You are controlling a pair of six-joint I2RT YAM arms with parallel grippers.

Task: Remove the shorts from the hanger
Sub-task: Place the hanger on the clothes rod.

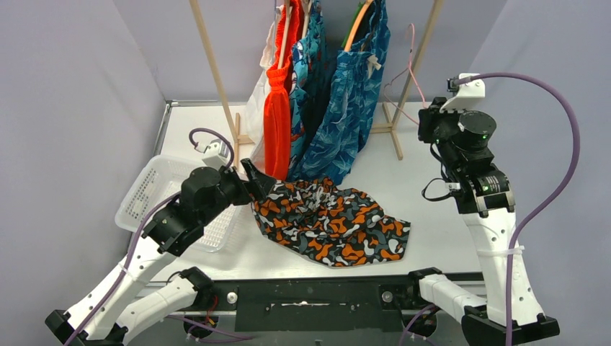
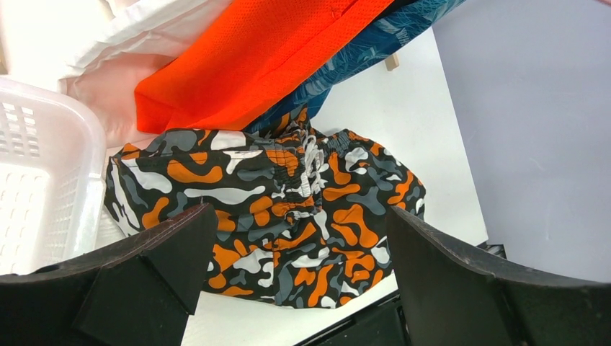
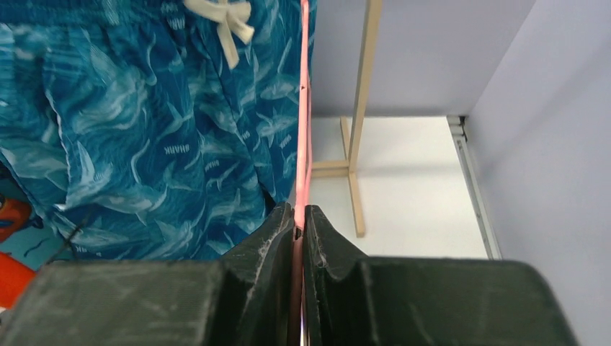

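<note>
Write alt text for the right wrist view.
The right gripper is shut on a thin pink hanger that runs straight up the frame. Teal shark-print shorts with a white drawstring hang to its left; a wooden rack post stands on the white table behind.

The orange-black-white camouflage shorts [image 1: 331, 222] lie crumpled and spread out on the tabletop, near the middle of its front edge. The plain orange shorts [image 1: 276, 122], blue patterned shorts [image 1: 301, 76] and teal shark-print shorts [image 1: 353, 108] hang side by side above the back edge. A thin pink wire hanger [image 3: 305, 108] is just to their right.
</note>
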